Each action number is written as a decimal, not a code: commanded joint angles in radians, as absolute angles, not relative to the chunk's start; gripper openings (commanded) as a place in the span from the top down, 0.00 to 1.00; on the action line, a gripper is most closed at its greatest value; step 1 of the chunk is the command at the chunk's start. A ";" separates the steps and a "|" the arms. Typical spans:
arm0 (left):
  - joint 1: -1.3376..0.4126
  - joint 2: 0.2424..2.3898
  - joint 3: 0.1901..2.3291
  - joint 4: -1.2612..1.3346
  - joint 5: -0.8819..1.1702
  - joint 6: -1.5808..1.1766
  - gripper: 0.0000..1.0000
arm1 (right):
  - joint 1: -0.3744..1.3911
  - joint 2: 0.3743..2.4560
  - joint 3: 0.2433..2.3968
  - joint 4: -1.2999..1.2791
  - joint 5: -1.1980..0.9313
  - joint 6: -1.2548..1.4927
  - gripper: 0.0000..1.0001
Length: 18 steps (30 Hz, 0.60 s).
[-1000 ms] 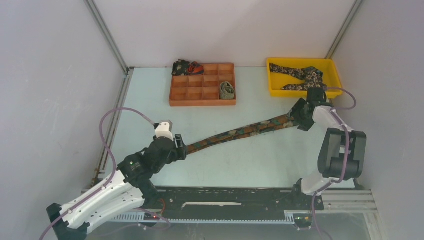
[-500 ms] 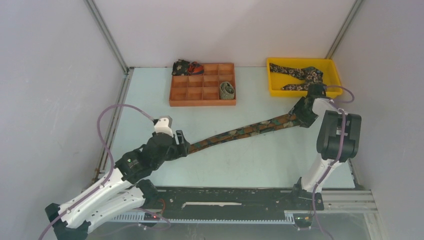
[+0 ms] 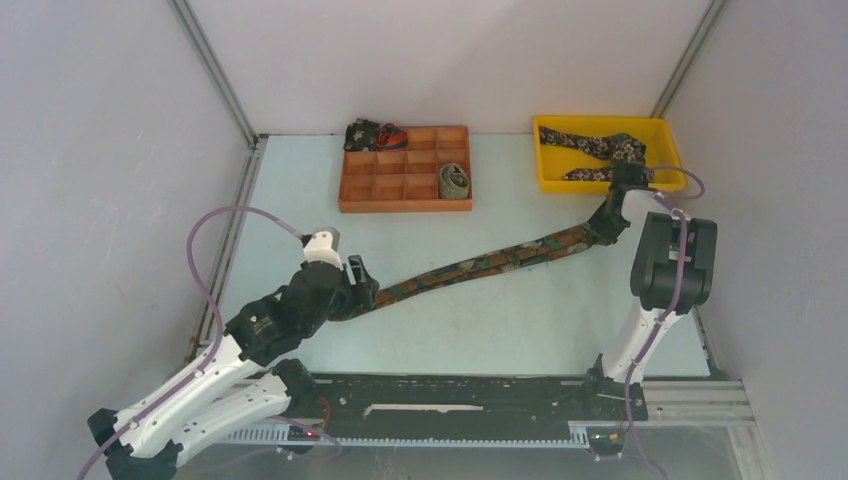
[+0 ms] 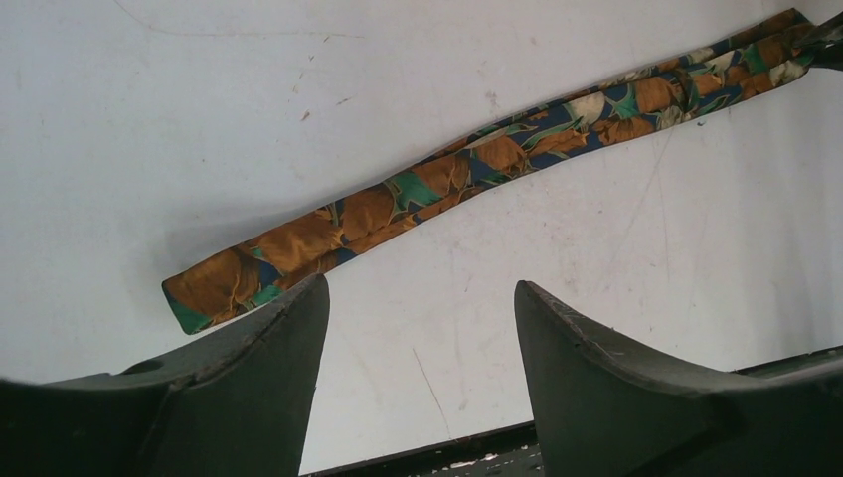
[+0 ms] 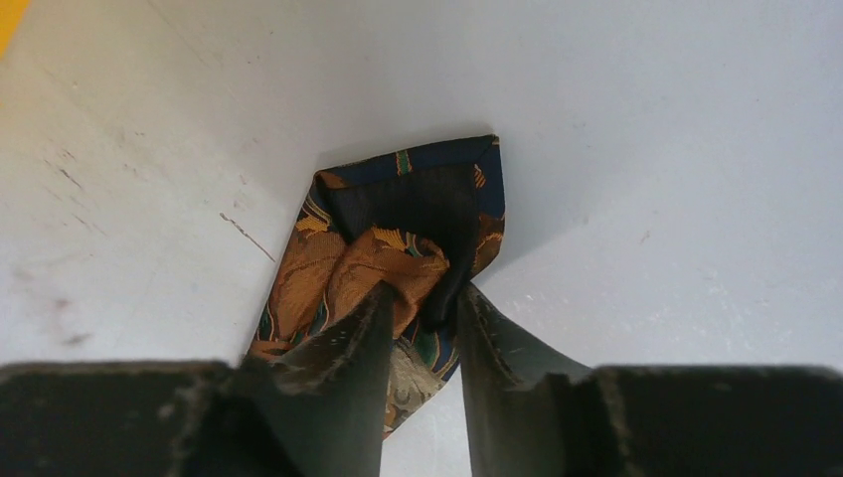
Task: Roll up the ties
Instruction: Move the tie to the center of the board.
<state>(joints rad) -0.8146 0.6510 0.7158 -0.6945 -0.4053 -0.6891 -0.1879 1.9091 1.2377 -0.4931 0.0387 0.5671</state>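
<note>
Across the pale bench (image 3: pixel 520 330) a long narrow necktie in rust-brown, green and blue (image 3: pixel 480 263) lies flat on a diagonal, running from near left to far right. The left arm (image 3: pixel 270 325) hangs well above its narrow end. The left arm's jaws stand wide apart with nothing between them. From the wrist camera the tie's blunt tip (image 4: pixel 204 293) appears just beside one dark finger (image 4: pixel 288 338), though they do not touch.

At the other end the right arm (image 3: pixel 675 260) reaches down, and the right arm's jaws are closing on the tie's wide end (image 5: pixel 398 238). There the fabric is bunched and folded over, so its dark lining shows.

At the back right a yellow plastic tray (image 3: pixel 545 182) holds a dark floral necktie (image 3: pixel 600 150), loosely laid. At the back centre sits an orange-brown box of small compartments (image 3: pixel 405 206). A small olive rolled coil (image 3: pixel 454 181) sits in a compartment at the box's right end, and a dark bundle with a red patch (image 3: pixel 372 135) is at its far-left corner. A purple cable (image 3: pixel 215 225) loops above the left arm.
</note>
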 commanded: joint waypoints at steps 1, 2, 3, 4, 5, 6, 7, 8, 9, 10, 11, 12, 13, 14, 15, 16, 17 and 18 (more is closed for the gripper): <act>-0.807 0.627 0.705 -0.708 -0.410 -0.722 0.25 | -0.186 1.934 1.266 -0.501 0.065 0.551 0.73; -0.806 0.623 0.702 -0.713 -0.412 -0.726 0.25 | -0.188 1.934 1.266 -0.500 0.066 0.548 0.77; -0.805 0.618 0.700 -0.716 -0.413 -0.731 0.25 | -0.192 1.932 1.267 -0.500 0.066 0.544 0.79; -0.805 0.615 0.698 -0.719 -0.414 -0.735 0.25 | -0.197 1.928 1.266 -0.499 0.065 0.541 0.80; -0.805 0.613 0.695 -0.724 -0.417 -0.739 0.25 | -0.204 1.924 1.267 -0.495 0.061 0.538 0.81; -0.804 0.611 0.692 -0.728 -0.420 -0.747 0.25 | -0.213 1.921 1.270 -0.495 0.058 0.535 0.82; -0.800 0.611 0.691 -0.733 -0.423 -0.752 0.24 | -0.226 1.916 1.277 -0.494 0.054 0.533 0.82; -0.797 0.611 0.690 -0.742 -0.428 -0.760 0.24 | -0.238 1.911 1.283 -0.494 0.053 0.531 0.83; -0.793 0.613 0.689 -0.753 -0.435 -0.768 0.24 | -0.251 1.906 1.289 -0.492 0.052 0.531 0.83; -0.787 0.614 0.689 -0.762 -0.442 -0.775 0.23 | -0.265 1.898 1.290 -0.488 0.046 0.532 0.83; -0.781 0.616 0.687 -0.770 -0.449 -0.784 0.22 | -0.278 1.892 1.291 -0.477 0.040 0.531 0.83; -0.772 0.617 0.683 -0.780 -0.456 -0.795 0.21 | -0.293 1.885 1.296 -0.472 0.040 0.531 0.83; -0.762 0.618 0.679 -0.790 -0.459 -0.806 0.21 | -0.307 1.883 1.300 -0.470 0.041 0.532 0.83; -0.746 0.618 0.673 -0.800 -0.458 -0.817 0.21 | -0.321 1.880 1.303 -0.463 0.038 0.532 0.83; -0.729 0.618 0.669 -0.808 -0.453 -0.827 0.21 | -0.336 1.876 1.306 -0.458 0.038 0.532 0.83; -0.710 0.616 0.660 -0.810 -0.445 -0.834 0.21 | -0.349 1.874 1.306 -0.449 0.035 0.530 0.83; -0.692 0.612 0.651 -0.810 -0.437 -0.839 0.21 | -0.362 1.872 1.306 -0.441 0.030 0.527 0.83; -0.671 0.607 0.641 -0.810 -0.428 -0.842 0.21 | -0.374 1.869 1.306 -0.436 0.028 0.525 0.83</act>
<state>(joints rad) -0.7288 0.6178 0.6643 -0.7826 -0.4206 -0.7918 -0.3302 1.9144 1.2659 -0.4866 0.0235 0.5407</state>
